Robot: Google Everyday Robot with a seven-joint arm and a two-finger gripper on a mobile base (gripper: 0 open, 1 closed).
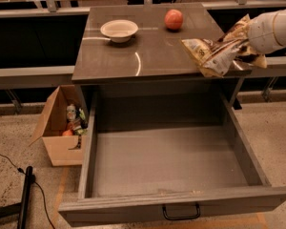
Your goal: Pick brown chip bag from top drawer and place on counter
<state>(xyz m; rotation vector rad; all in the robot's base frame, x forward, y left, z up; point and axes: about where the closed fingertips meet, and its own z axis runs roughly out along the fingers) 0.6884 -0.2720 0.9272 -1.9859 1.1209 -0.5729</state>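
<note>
Camera view has the gripper (242, 41) at the right edge of the counter (133, 56), clamped on one end of the chip bag (214, 54). The bag sits tilted over the counter's front right corner. The drawer (167, 209) below is pulled wide out. A bowl (119, 30) and a red fruit (174, 19) are further back, and a cardboard box (57, 142) is on the floor to the left.

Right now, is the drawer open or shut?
Open: top drawer pulled out, inside bare. The gripper holds the brown chip bag at the counter edge.
</note>
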